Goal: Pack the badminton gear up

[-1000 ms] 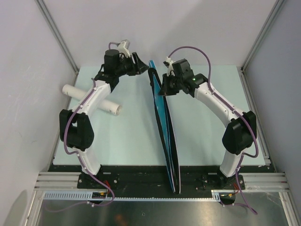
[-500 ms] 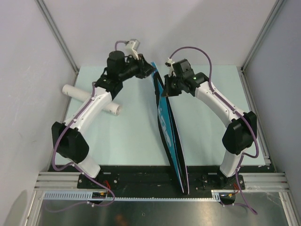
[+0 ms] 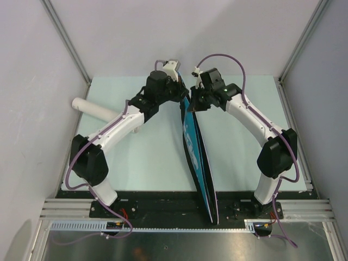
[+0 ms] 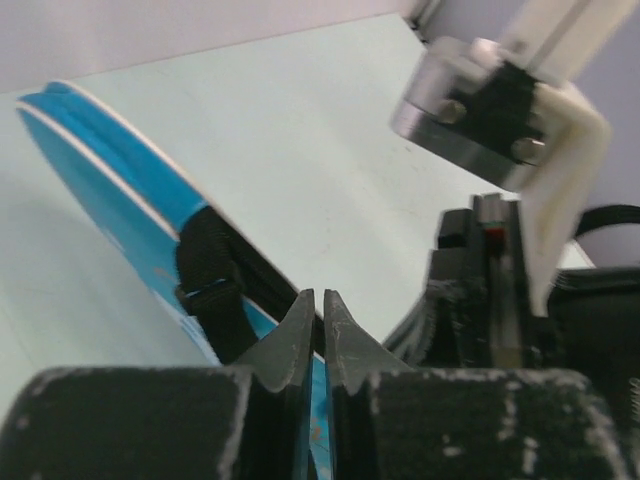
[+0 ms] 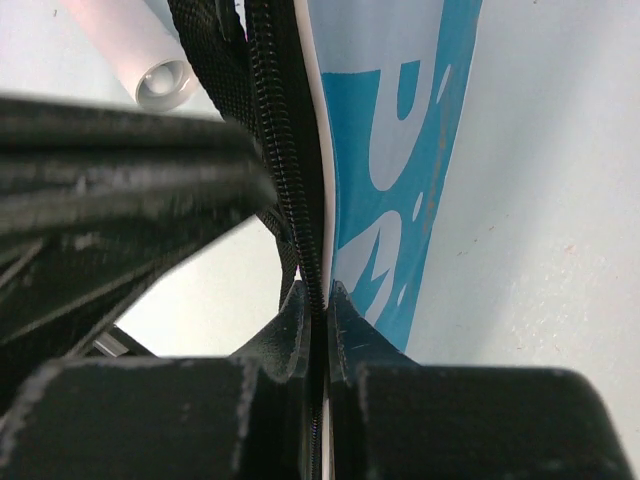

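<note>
The long blue racket bag (image 3: 197, 157) stands on its edge down the middle of the table, its near end over the front rail. My right gripper (image 3: 190, 103) is shut on the bag's black zipper edge (image 5: 300, 180), beside the white lettering. My left gripper (image 3: 182, 89) is shut at the bag's far end, with blue fabric (image 4: 318, 420) showing between its fingers; the black strap (image 4: 212, 275) is just to their left. The white cardboard tube (image 3: 93, 107) lies at the left, partly under my left arm, and also shows in the right wrist view (image 5: 140, 50). Rackets and shuttlecocks are out of view.
The pale green table (image 3: 147, 157) is bounded by white walls with metal frame posts (image 3: 65, 38) at the back corners. A black base rail (image 3: 163, 198) runs along the near edge. The two wrists are close together at the back centre.
My left arm has swung right, from near the back left to the bag's far end, now covering more of the tube. The bag's near end has shifted right. My right gripper has held its place.
</note>
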`<state>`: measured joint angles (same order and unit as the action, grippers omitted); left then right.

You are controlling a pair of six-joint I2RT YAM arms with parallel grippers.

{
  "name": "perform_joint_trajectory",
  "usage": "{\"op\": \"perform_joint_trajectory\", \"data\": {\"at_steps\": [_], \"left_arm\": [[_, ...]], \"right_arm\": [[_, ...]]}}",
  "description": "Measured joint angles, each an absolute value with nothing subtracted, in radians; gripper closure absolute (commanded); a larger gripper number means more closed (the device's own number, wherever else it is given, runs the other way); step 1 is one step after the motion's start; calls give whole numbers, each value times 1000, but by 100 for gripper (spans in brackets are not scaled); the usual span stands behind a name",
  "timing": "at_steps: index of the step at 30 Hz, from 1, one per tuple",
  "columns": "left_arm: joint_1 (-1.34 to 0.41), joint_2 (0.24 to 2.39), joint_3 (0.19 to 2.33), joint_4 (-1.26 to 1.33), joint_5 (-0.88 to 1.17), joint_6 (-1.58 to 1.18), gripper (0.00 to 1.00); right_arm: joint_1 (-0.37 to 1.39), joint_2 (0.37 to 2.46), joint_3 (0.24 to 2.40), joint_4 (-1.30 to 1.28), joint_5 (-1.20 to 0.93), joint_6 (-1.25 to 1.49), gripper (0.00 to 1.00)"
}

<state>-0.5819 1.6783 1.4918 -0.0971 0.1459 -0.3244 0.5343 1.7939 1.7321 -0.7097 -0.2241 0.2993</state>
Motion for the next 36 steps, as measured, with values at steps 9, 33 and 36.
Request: {"op": "perform_joint_trajectory", "data": {"at_steps": [9,33,36], "left_arm": [[-578,1715,1495,-97,16,-287,73],[-514,1793,1625,-155,64,-260,53],[-507,1810,1647,-160,92,-260,58]], "right_arm": [[531,1793,1732,-710,-221,299,100],[522,1793,1732,-665,-265,299,100],[519,1793,1732,-657,-279,299,100]]}}
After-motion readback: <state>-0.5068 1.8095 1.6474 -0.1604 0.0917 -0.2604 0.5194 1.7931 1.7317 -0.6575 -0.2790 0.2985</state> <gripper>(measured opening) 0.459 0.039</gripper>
